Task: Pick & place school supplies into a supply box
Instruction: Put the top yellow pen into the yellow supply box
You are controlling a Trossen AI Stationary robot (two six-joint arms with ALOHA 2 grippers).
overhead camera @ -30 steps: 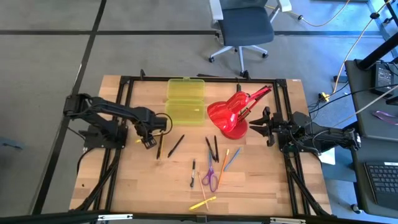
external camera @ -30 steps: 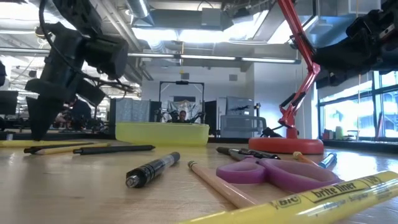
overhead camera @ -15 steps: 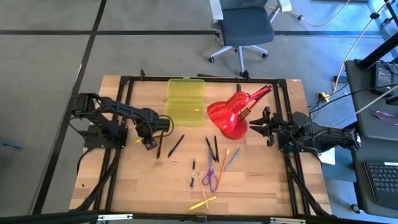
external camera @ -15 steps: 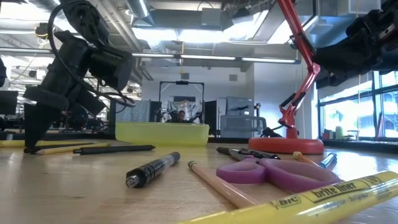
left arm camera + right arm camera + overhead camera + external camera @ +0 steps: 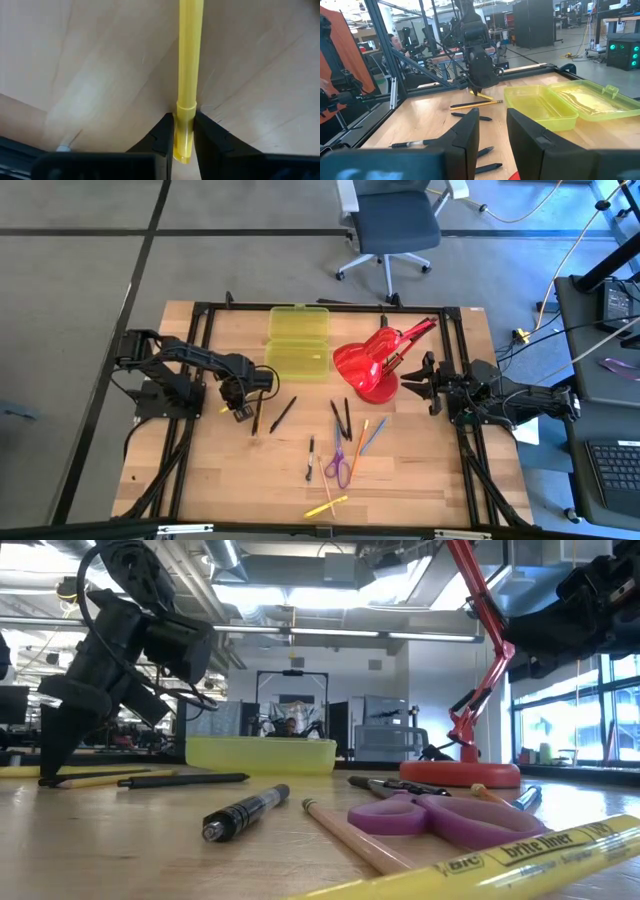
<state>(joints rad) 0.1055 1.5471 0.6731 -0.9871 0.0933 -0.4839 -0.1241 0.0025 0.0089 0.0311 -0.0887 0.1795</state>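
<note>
- The yellow pen (image 5: 189, 65) lies flat on the bench (image 5: 420, 480) on its left side, just left of a pencil (image 5: 257, 418) and a black pen (image 5: 283, 413); I see its end pinched between my left gripper's (image 5: 183, 145) fingers (image 5: 162, 137).
- In the high view the left gripper (image 5: 238, 406) is down at the bench, in front of and to the left of the supply box (image 5: 298, 342).
- The supply box sits open at the far middle of the bench, lid folded back, translucent yellow-green; in the low view its tray (image 5: 261, 754) looks low and wide.
- The red desk lamp (image 5: 375, 361) lies just right of the box.
- More supplies are scattered near the middle and front of the bench: two dark pens (image 5: 342, 419), an orange pencil (image 5: 359, 438), a blue pen (image 5: 372, 435), a short black marker (image 5: 310, 459), purple-handled scissors (image 5: 338, 467) and a yellow highlighter (image 5: 326, 506).
- My right gripper (image 5: 418, 383) hovers at the bench's right side beside the lamp, holding nothing; its fingers (image 5: 465, 135) stand a narrow way apart.
</note>
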